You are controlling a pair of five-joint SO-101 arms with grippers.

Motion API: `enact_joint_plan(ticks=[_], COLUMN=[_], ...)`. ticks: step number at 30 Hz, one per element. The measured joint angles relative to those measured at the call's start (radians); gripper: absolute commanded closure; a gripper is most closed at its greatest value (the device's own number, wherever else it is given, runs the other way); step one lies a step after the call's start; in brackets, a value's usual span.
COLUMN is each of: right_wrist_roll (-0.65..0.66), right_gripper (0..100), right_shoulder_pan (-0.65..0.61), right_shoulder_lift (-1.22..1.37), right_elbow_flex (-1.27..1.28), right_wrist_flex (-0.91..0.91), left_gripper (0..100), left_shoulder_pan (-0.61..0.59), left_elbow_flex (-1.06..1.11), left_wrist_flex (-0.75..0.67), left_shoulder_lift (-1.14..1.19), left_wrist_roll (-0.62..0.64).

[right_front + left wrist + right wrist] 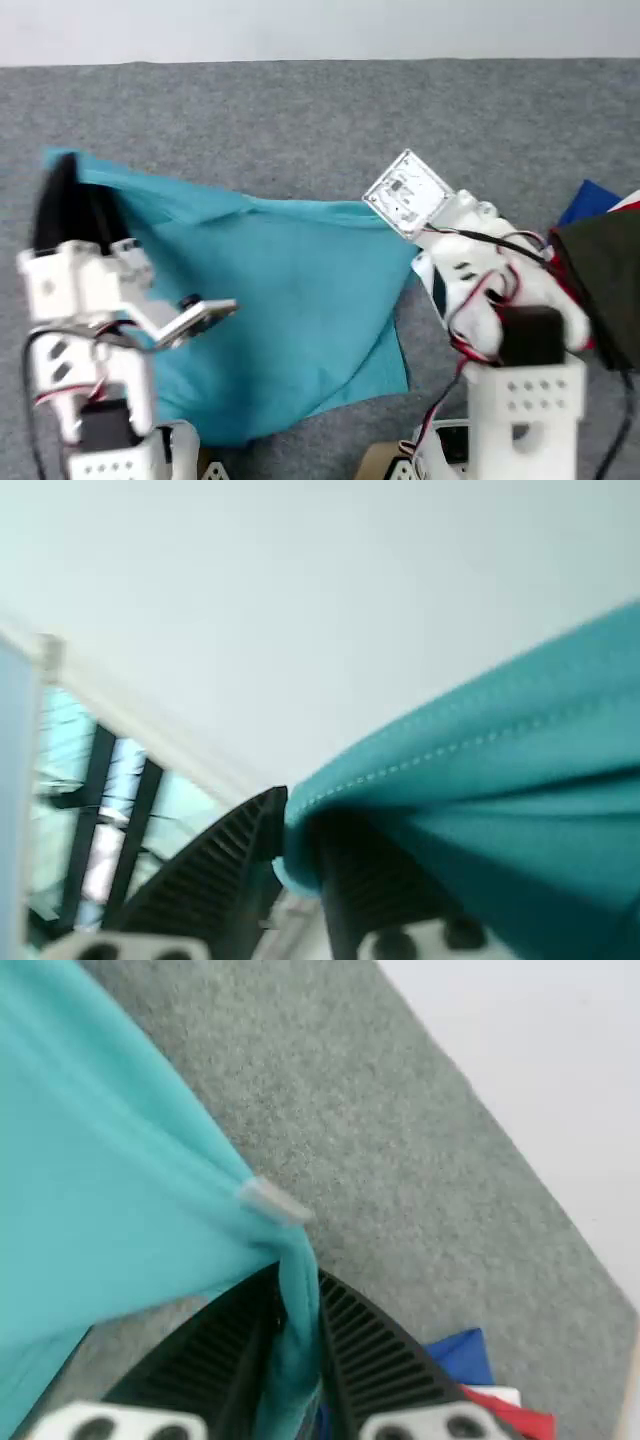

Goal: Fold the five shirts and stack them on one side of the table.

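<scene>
Grey felt-like table covering with a plain white wall behind it, pretty bare setup. Count-wise: two arms and one teal cotton shirt out in the open. There's also a heap at the table's right edge with a dark cloth on top, a blue cloth poking out behind it and a red sliver next to that. Can't tell how many garments are actually in that heap.

The teal shirt is strung between the two arms, covering the left and middle of the table. Its lower part sags down onto the grey surface near the arm bases.

The left gripper has its black ribbed fingers pinched together on a stitched hem of the teal shirt. That's over by the far-left corner of the cloth, and the fabric drapes away from the jaws.

The right gripper is closed tight on a bunched fold of the shirt's right-hand edge, with the cloth squeezed into a narrow strip between the fingers. It's above the grey covering, with the heap's blue and red cloth just past it.
</scene>
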Motion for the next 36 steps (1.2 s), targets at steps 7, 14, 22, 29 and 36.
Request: enact_joint_plan(ticks=[7, 14, 22, 29, 36], right_wrist_roll=[0.000, -0.044, -0.057, -0.057, -0.057], right_gripper=[98.7, 98.7, 98.7, 98.7, 98.7], right_shoulder_pan=[0.000, 0.000, 0.003, 0.003, 0.012], right_shoulder_lift=[0.129, 0.336, 0.465, 0.574, 0.720], right_elbow_flex=[0.141, 0.063, -0.086, -0.210, -0.344], right_wrist_flex=[-0.269, -0.334, -0.338, -0.318, -0.318], left_gripper=[100, 100, 100, 100, 100], left_shoulder_pan=[0.051, 0.058, 0.083, 0.083, 0.081], left_elbow_flex=[0.279, 0.247, 0.002, -0.354, -0.833], left_wrist_flex=[-0.147, -0.052, 0.222, 0.247, 0.361], left_shoulder_lift=[0.002, 0.002, 0.092, 0.545, 1.143], left_wrist_roll=[0.000, 0.055, 0.186, 0.339, 0.465])
